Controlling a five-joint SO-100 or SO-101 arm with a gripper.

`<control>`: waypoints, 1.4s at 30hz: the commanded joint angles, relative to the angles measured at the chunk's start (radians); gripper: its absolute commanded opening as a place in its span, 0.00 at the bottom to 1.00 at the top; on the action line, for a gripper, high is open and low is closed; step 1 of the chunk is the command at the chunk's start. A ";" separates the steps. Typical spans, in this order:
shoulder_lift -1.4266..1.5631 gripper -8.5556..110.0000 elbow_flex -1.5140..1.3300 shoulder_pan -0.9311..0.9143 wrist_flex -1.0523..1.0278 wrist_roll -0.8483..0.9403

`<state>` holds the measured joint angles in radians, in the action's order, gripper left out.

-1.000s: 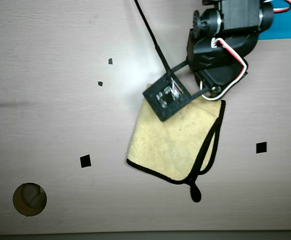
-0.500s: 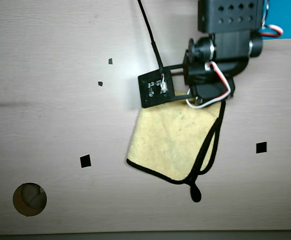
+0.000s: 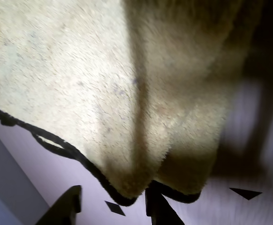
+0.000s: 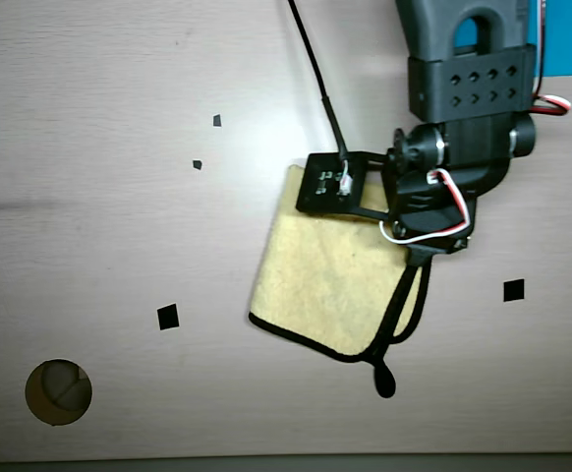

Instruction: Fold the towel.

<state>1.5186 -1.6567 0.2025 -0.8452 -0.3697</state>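
The towel lies under the hand, perhaps pinched.

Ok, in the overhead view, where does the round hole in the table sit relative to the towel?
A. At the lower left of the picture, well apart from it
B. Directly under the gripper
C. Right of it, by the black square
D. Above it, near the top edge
A: the round hole lies in the lower-left corner of the overhead view, apart from the towel, which lies near the middle.
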 commanded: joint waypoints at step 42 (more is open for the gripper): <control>-0.018 0.07 0.137 -0.097 0.078 -0.044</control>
<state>1.3806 -1.6122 0.1289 -0.7133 -0.4510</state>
